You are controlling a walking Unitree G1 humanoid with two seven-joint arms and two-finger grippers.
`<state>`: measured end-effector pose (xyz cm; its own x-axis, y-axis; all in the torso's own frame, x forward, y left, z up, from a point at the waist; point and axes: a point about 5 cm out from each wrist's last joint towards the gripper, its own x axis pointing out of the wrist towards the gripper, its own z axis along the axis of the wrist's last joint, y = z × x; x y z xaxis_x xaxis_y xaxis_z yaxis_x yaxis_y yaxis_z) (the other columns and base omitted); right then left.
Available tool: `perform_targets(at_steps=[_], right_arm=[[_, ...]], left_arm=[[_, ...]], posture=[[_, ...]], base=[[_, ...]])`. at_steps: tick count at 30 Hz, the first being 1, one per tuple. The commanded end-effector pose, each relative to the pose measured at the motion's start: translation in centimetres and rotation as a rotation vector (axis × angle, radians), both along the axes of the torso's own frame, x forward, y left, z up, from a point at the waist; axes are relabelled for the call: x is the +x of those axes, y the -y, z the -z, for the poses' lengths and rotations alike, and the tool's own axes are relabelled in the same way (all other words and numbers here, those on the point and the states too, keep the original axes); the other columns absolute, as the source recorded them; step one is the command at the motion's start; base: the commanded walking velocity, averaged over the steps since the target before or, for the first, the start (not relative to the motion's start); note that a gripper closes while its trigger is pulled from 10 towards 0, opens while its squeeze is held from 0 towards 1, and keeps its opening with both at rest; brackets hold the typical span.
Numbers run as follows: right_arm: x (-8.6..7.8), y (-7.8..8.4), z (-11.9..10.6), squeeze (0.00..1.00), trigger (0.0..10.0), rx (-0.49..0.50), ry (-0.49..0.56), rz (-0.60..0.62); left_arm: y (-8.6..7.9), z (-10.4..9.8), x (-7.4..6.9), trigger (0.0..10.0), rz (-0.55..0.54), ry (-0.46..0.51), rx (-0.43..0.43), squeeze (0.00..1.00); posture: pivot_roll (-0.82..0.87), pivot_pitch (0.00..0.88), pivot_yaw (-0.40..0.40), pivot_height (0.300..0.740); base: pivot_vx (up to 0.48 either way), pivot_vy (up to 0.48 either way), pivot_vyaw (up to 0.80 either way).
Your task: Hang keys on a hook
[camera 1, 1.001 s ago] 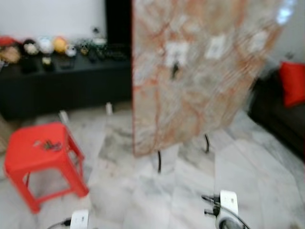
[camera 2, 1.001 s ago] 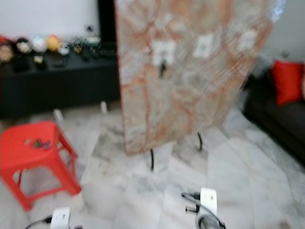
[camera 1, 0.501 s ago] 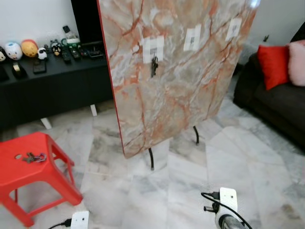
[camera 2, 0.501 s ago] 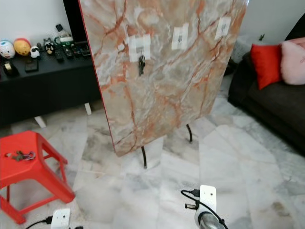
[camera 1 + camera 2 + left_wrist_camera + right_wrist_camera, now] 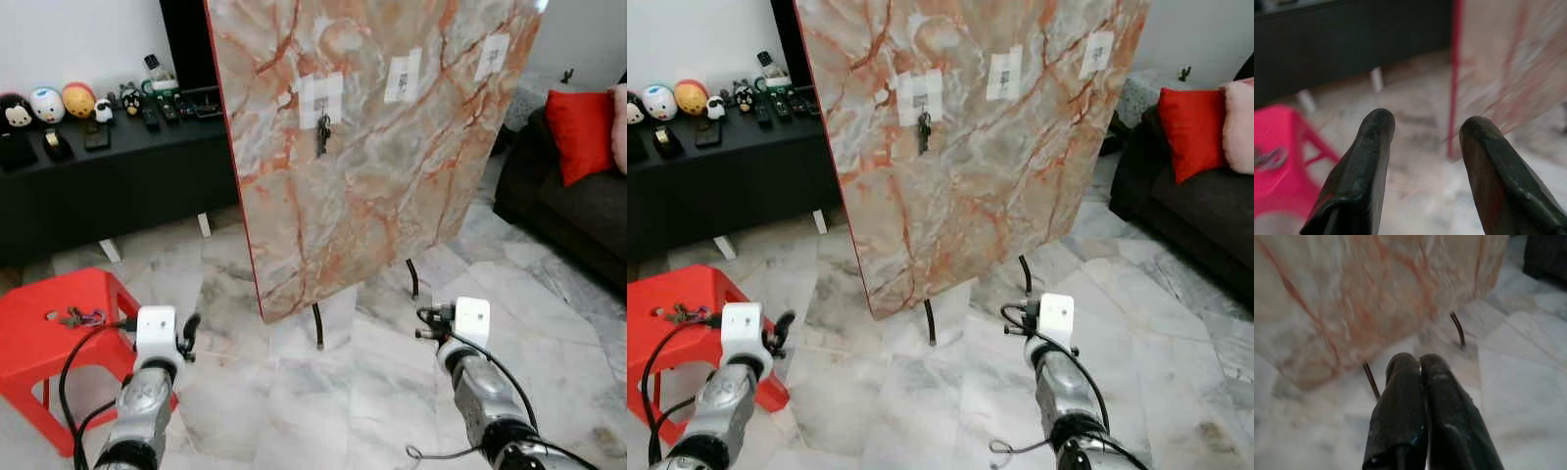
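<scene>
Two sets of keys here: one already hanging on the marble board (image 5: pixel 392 147), and the loose keys (image 5: pixel 80 316) on the red stool (image 5: pixel 39 338) left of it. Left gripper (image 5: pixel 1422 147) spread ready for them, right gripper (image 5: pixel 1419 382) clenched empty.

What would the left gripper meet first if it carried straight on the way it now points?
Probably the marble floor by the marbled board's red edge; the left gripper has open fingers, depth unclear.
</scene>
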<state>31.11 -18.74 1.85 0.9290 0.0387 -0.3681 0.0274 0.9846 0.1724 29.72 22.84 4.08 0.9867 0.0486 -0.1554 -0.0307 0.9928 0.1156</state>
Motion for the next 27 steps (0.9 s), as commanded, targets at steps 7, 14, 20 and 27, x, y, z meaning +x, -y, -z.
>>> perform_targets(at_steps=[7, 14, 20, 27], right_arm=[[2.1, -3.0, -3.1, 0.0, 10.0, 0.129, 0.152, -0.261], [2.4, -4.1, -5.1, 0.0, 10.0, 0.222, 0.223, -0.488], [2.2, -5.0, -6.3, 0.0, 10.0, 0.359, 0.251, -0.6], [1.9, -6.4, -8.1, 0.0, 10.0, 0.438, 0.305, -0.727]], left_arm=[[3.3, -1.9, 0.2, 10.0, 0.215, 0.08, -0.032, 0.0], [4.5, -3.8, -0.5, 10.0, 0.39, 0.096, -0.057, 0.0], [5.2, -5.4, -0.7, 10.0, 0.475, 0.123, -0.063, 0.0], [6.9, -6.9, -1.1, 10.0, 0.582, 0.127, -0.094, 0.0]], posture=[[-0.01, 0.0, -0.064, 0.74], [-0.01, 0.0, -0.07, 0.74], [0.0, 0.0, -0.075, 0.74], [0.0, 0.0, -0.081, 0.74]], base=[[0.0, 0.0, 0.0], [0.0, 0.0, 0.0], [0.0, 0.0, 0.0], [0.0, 0.0, 0.0]])
